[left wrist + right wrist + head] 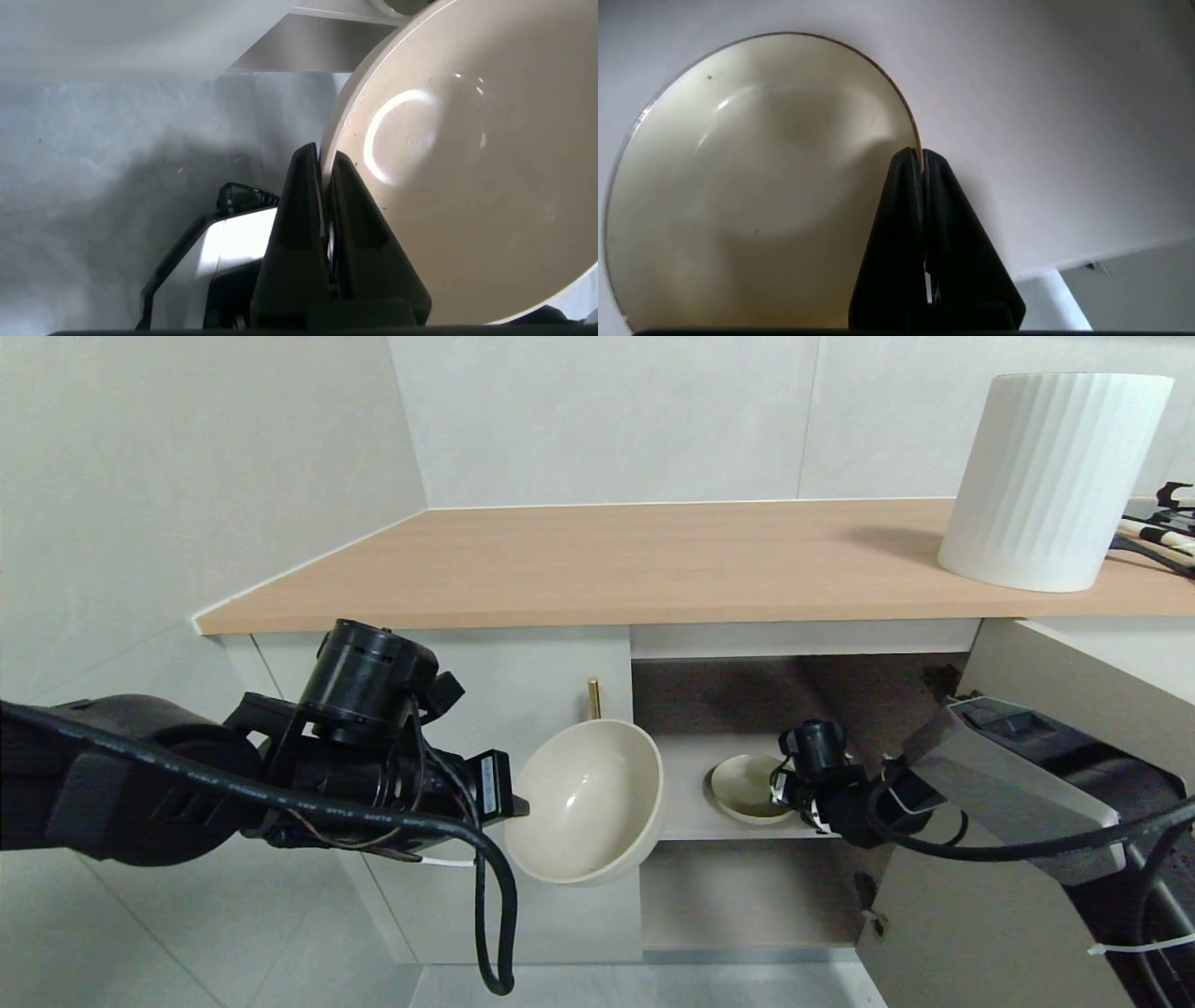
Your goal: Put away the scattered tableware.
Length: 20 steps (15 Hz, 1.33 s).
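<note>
A kitchen corner with pale tiled walls is seen across the upper half of the frame. A light wooden countertop is spread from left to right through the middle, with a white cabinet set below it. The cabinet's right-hand door is swung open at the lower right, and a pale shelf is exposed inside. A tall white ribbed container is stood on the countertop at the upper right, with dark-handled utensils laid just beside it at the right edge. At lower centre, a large cream bowl is held on its side in front of the closed cabinet panel, its rim pinched by the closed left gripper; the dark fingers are pressed on either side of the rim. To the right of centre, a smaller cream dish is gripped by its edge in the closed right gripper at shelf level inside the cabinet; whether it rests on the shelf cannot be told. A small brass handle is seen just above the bowl.
</note>
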{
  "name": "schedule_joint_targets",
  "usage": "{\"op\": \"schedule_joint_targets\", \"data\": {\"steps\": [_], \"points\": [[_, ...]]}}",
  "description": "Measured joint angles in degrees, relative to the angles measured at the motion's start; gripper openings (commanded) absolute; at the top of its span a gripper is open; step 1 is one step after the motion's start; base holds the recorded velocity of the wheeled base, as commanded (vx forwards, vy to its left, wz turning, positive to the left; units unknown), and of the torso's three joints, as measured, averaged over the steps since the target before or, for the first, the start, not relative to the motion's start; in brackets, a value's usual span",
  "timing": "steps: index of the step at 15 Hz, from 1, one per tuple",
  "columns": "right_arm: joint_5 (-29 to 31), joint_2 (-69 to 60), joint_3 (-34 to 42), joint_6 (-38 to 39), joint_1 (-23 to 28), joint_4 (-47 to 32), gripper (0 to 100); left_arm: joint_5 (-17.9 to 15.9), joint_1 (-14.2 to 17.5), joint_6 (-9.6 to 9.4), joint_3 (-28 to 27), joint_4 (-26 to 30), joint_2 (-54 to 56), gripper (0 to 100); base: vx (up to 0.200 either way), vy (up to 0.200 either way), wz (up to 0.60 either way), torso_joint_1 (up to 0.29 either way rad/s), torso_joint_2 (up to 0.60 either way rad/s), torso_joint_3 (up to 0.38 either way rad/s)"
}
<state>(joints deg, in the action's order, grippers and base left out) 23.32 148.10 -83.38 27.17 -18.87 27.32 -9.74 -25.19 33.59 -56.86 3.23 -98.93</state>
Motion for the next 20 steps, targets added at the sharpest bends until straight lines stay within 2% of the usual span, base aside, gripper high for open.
{"op": "schedule_joint_targets", "data": {"steps": [6,7,14,16,18,20], "points": [[0.2,1.5,-2.6,-0.2,0.3,-0.2,0,0.0,0.0,0.05,0.0,0.0,-0.7,0,0.0,0.0,0.0,0.0,0.0,0.0],[0.2,1.5,-2.8,-0.2,0.3,-0.6,100,0.0,0.0,0.05,0.0,0.0,-0.7,0,0.0,0.0,0.0,0.0,0.0,0.0],[2.0,0.3,-2.2,0.1,0.2,-0.7,100,0.5,-1.0,0.05,-0.1,0.0,-2.4,0,0.0,0.0,0.0,0.0,0.0,0.0],[1.9,-3.5,2.0,0.1,-0.8,-1.2,100,3.3,-2.3,0.05,-0.2,0.1,-4.6,0,0.0,0.0,0.0,0.0,0.0,0.0],[-0.9,-9.2,7.5,-0.1,-2.6,-3.7,100,6.8,-4.2,0.02,-0.3,0.3,-7.3,0,0.0,0.0,0.0,0.0,0.0,0.0],[-6.3,-16.5,12.5,-0.2,-5.2,-7.8,100,10.4,-6.3,-1.49,-0.3,0.4,-10.2,0,0.0,0.0,0.0,0.0,0.0,0.0]]}}
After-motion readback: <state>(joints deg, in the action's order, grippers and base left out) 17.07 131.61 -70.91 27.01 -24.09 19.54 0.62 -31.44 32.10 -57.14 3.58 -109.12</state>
